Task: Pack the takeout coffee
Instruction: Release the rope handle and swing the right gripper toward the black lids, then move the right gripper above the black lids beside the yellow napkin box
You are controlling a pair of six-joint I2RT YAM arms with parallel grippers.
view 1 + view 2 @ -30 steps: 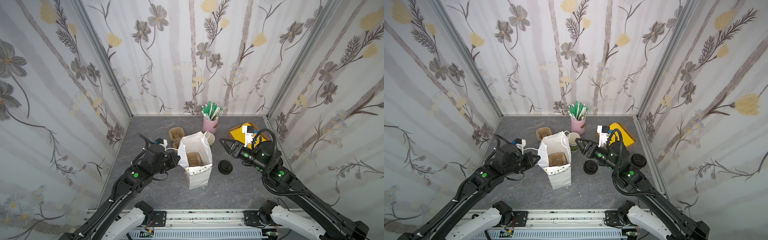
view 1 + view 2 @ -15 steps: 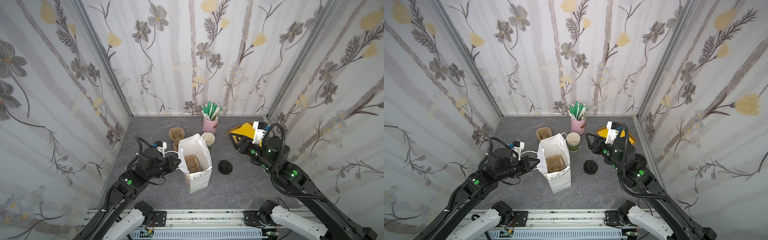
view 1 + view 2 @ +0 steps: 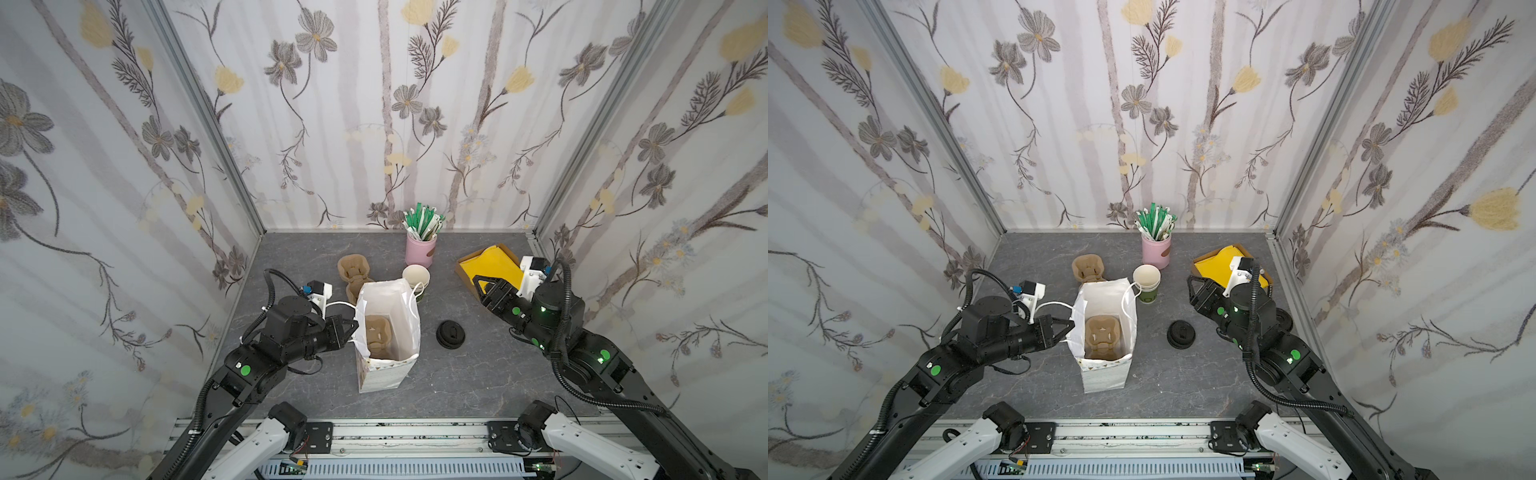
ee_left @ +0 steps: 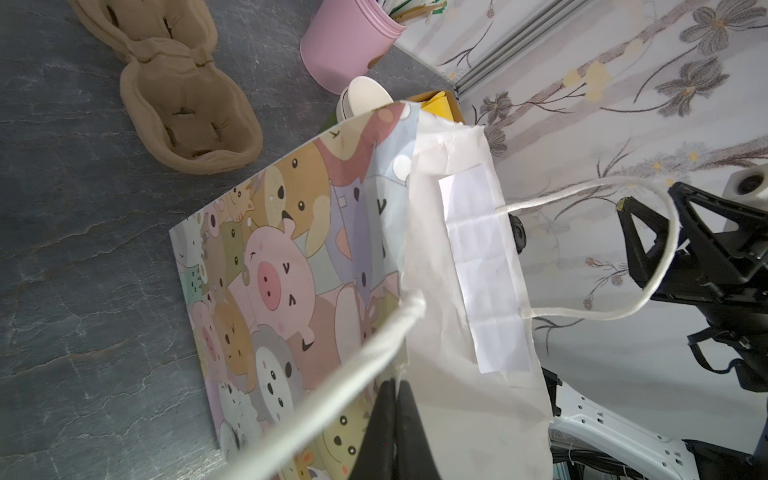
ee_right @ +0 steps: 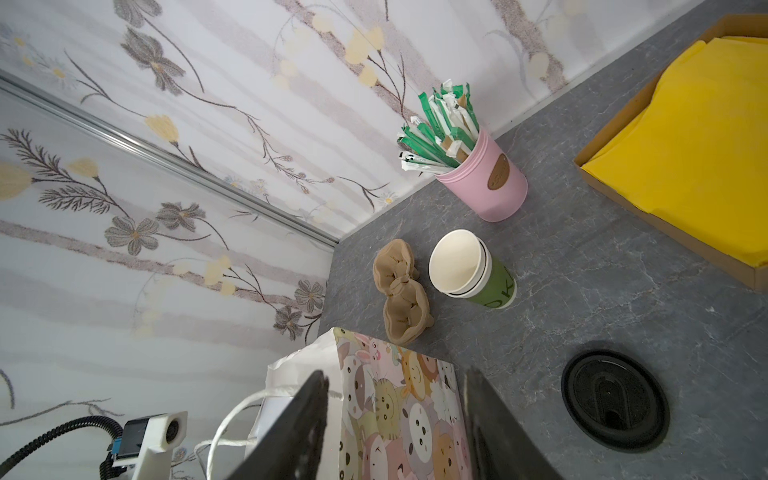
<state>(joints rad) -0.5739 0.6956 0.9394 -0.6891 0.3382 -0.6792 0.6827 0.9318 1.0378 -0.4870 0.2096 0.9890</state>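
Note:
The white handled bag (image 3: 388,332) with cartoon animals on its sides (image 4: 291,266) stands open mid-table. A brown pulp cup carrier (image 3: 376,337) sits inside it. My left gripper (image 3: 351,328) is shut on the bag's left rim, its jaws pinching the white paper (image 4: 395,386). My right gripper (image 3: 478,286) hangs open above the table right of the bag, with nothing between its fingers (image 5: 316,399). No lidded takeout coffee shows in any view. A stack of lidless paper cups (image 3: 415,277) stands behind the bag. Loose black lids (image 3: 451,333) lie to its right.
A pink cup of green-and-white sticks (image 3: 420,249) stands at the back wall. A cardboard tray of yellow napkins (image 3: 492,266) lies back right, under my right arm. A second pulp carrier (image 3: 353,272) lies behind the bag. Flowered walls close in three sides.
My right arm has pulled back from beside the bag toward the yellow tray, its jaws narrowing a little. The left gripper keeps its hold on the bag's rim.

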